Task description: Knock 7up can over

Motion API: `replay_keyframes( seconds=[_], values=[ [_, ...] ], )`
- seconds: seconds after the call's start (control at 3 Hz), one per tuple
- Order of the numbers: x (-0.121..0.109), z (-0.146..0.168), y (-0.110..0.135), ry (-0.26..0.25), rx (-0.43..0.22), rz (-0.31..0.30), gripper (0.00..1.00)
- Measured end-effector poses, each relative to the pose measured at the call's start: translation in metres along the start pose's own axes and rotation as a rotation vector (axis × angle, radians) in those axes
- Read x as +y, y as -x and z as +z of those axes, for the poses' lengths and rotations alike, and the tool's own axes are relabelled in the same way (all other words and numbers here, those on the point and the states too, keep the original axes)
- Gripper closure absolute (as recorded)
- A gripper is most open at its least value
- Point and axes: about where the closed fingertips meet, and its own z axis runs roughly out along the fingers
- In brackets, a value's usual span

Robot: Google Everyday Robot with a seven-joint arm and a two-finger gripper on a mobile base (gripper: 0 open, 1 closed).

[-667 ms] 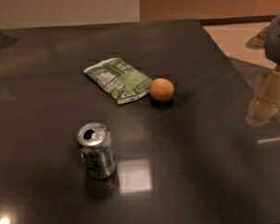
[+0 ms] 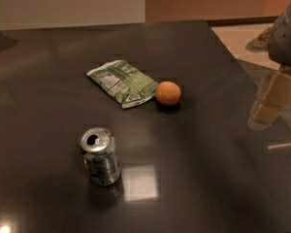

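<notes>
Plainly, the 7up can [image 2: 101, 157] stood upright on the dark desk [image 2: 208, 178], toward the front left. Farther back lay a green snack bag [image 2: 122, 83], with an orange [image 2: 168, 92] just beside its right corner. The gripper [image 2: 274, 98] hung at the right edge, well apart from the can; it was open.

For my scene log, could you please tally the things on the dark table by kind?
Drink cans: 1 (the 7up can, upright)
Snack bags: 1 (the green snack bag, lying flat)
Fruit: 1 (the orange, next to the bag)
Total: 3
The gripper is at the right edge of the view, away from all three.
</notes>
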Motion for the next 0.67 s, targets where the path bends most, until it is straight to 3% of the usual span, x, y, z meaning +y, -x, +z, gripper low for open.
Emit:
replay_keyframes(
  seconds=[0.67],
  values=[
    [0.028,0.035,0.083,0.131,-0.225,-0.136,0.0]
  ],
)
